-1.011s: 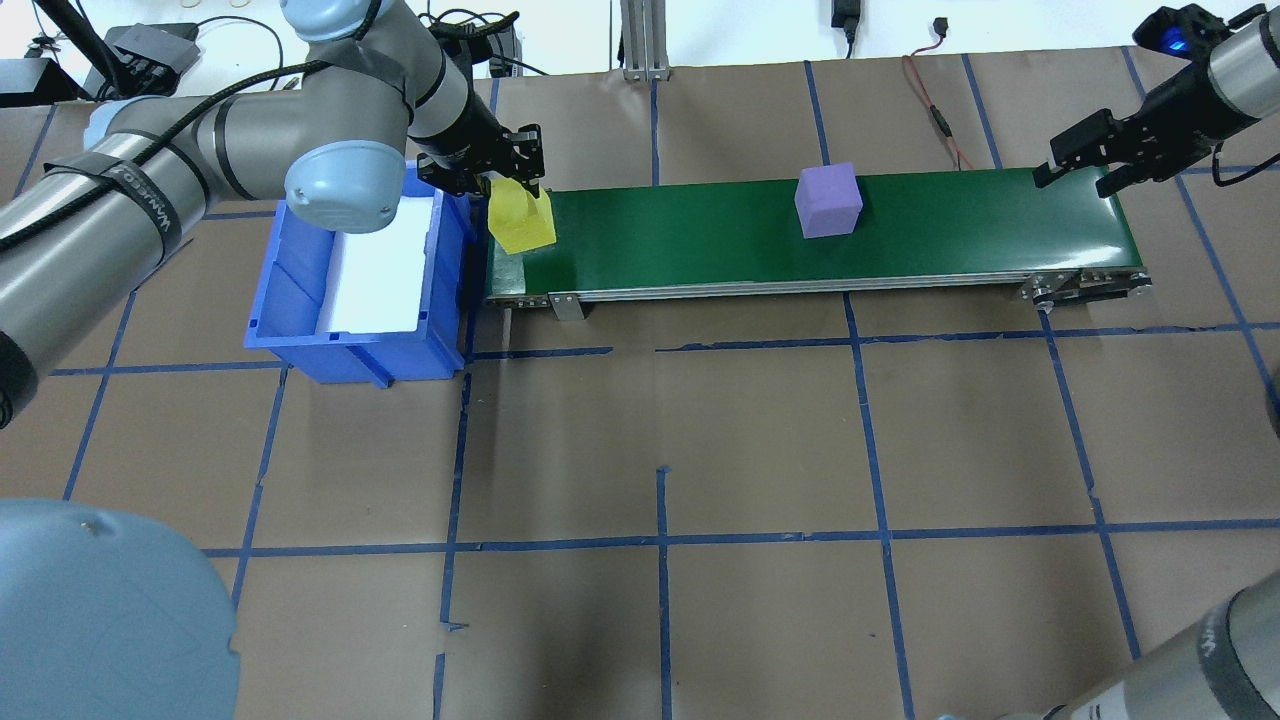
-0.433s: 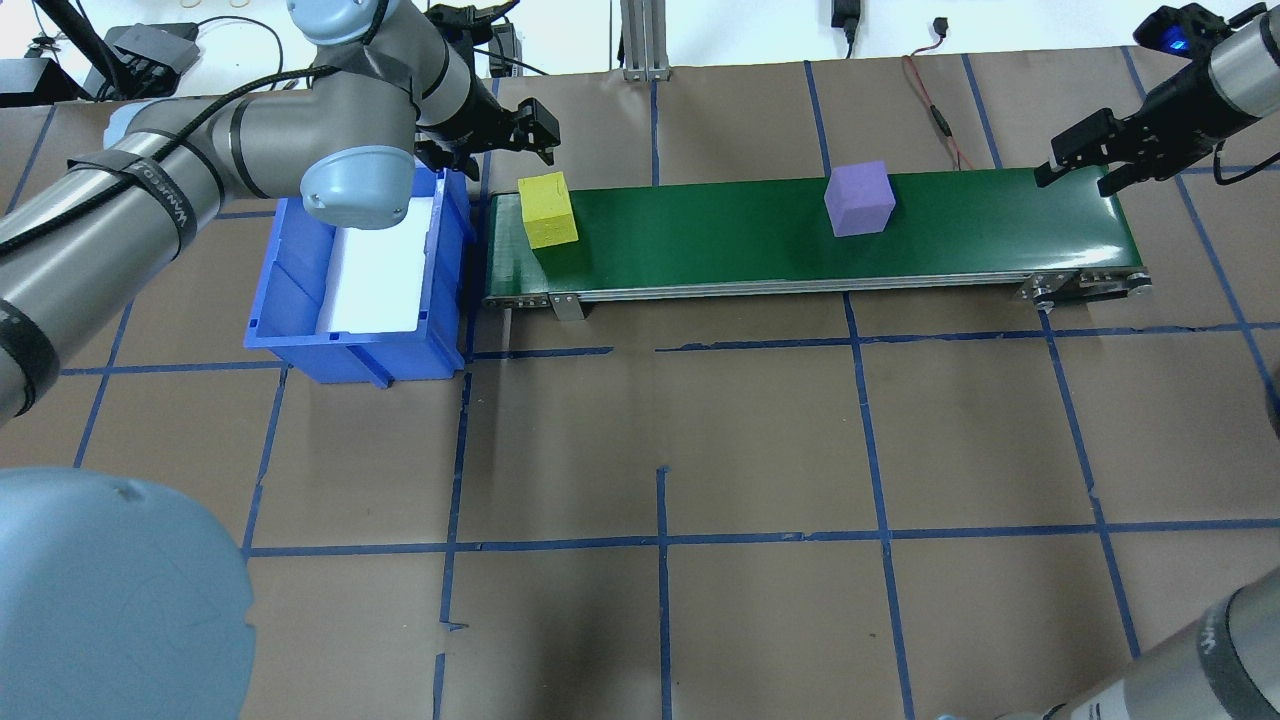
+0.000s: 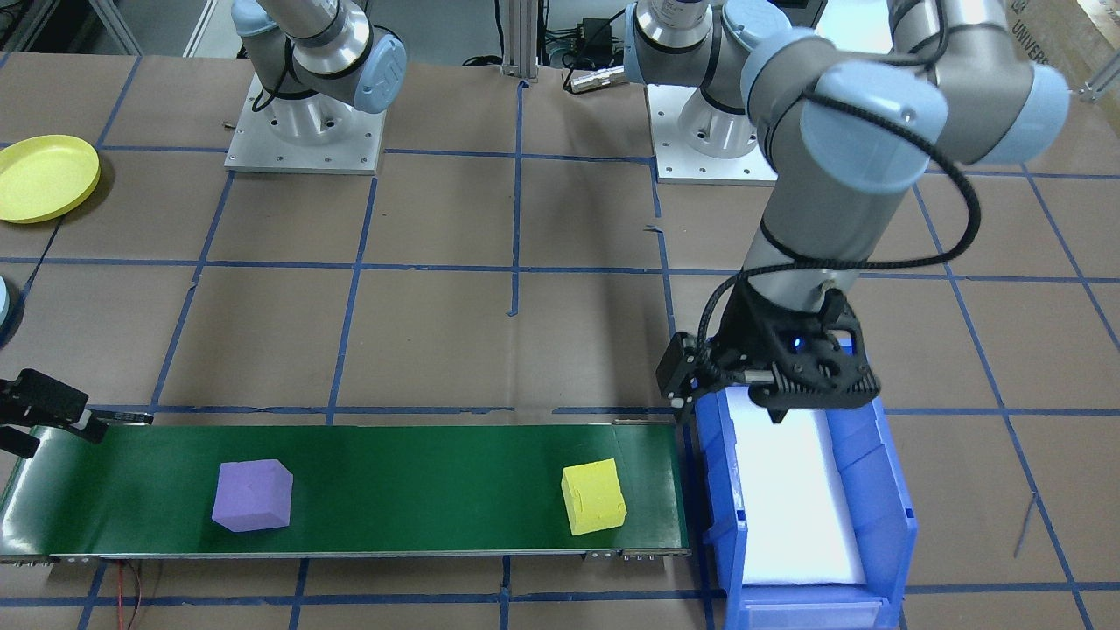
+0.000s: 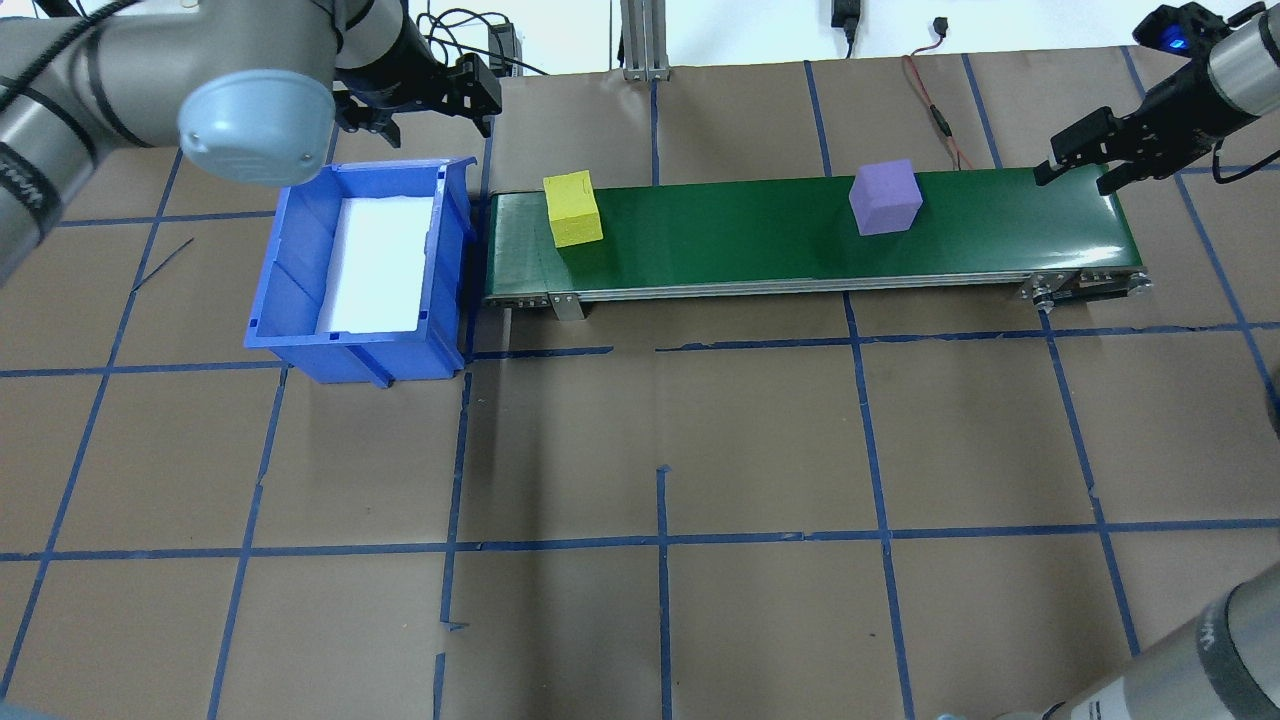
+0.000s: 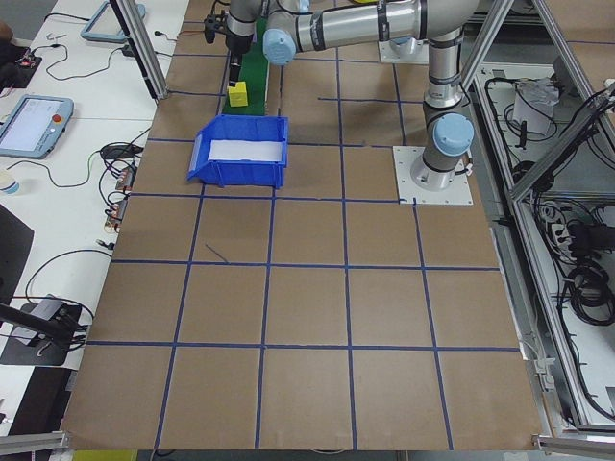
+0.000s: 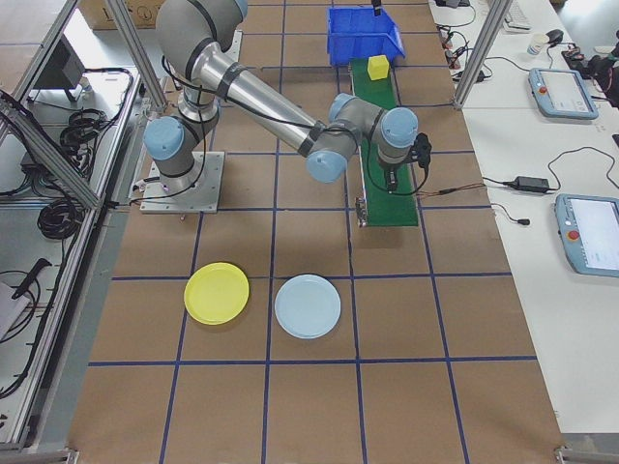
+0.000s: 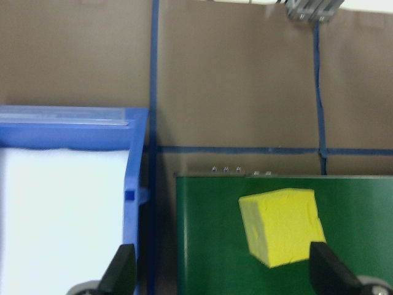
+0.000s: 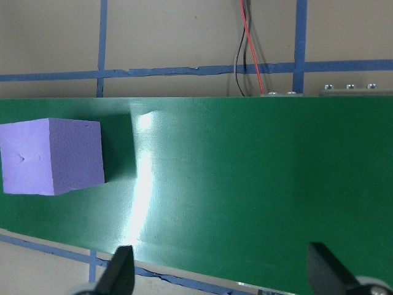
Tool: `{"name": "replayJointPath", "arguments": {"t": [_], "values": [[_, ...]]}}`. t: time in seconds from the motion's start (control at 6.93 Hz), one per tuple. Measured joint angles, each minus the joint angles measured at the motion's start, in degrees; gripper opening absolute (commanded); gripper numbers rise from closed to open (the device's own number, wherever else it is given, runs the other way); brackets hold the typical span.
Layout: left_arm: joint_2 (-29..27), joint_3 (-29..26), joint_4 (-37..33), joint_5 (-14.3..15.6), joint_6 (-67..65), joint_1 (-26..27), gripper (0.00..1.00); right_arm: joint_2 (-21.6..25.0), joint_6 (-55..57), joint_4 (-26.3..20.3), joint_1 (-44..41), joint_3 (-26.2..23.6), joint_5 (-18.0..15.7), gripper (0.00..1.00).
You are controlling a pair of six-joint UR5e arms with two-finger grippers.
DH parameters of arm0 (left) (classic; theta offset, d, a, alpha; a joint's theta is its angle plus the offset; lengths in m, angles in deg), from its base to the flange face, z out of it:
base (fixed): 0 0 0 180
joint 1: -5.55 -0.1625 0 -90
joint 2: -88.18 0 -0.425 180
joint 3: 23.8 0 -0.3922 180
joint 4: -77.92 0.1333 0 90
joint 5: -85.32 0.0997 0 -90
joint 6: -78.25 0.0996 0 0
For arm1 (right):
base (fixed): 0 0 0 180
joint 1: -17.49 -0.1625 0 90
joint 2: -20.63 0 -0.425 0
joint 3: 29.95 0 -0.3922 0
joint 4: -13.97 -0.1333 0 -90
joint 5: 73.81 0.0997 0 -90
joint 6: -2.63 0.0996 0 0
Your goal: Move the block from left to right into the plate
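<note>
A yellow block (image 4: pixel 573 208) (image 3: pixel 595 497) (image 7: pixel 282 226) rests on the left end of the green conveyor belt (image 4: pixel 740 235). Further along the belt sits a purple block (image 4: pixel 885 197) (image 3: pixel 252 495) (image 8: pixel 52 156). My left gripper (image 4: pixel 437 115) (image 7: pixel 224 276) hangs open and empty, behind the blue bin and off the yellow block. Over the belt's right end my right gripper (image 4: pixel 1078 180) (image 8: pixel 221 273) is open, with the purple block a short way from it. A yellow plate (image 6: pixel 217 292) (image 3: pixel 44 178) and a light blue plate (image 6: pixel 308 306) lie on the table on my right side.
A blue bin (image 4: pixel 300 300) with a white lining stands against the belt's left end. Cables and a metal post line the far table edge. Brown paper with blue tape lines covers the table.
My left gripper let go of the yellow block, opened, and drew back behind the bin. The yellow block now sits flat on the belt, and both blocks have travelled rightward.
</note>
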Motion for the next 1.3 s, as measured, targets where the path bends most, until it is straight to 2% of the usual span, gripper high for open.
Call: {"name": "replayJointPath", "arguments": {"t": [0.14,0.43,0.87,1.3], "values": [[4.30,0.27,-7.65,1.36,0.01,-0.35,1.00,-0.02,-0.04,0.00,0.00,0.19,-0.11,1.00],[8.49,1.20,-15.06,1.98,0.01,0.04,1.00,-0.05,-0.06,0.02,0.00,0.37,-0.46,1.00],[9.67,1.74,-18.23,3.94,0.64,-1.18,1.00,0.03,-0.10,0.72,0.00,0.31,-0.64,1.00],[9.72,1.85,-18.64,4.66,1.51,-1.59,1.00,-0.04,-0.07,2.72,-0.15,0.14,-2.54,1.00]]}}
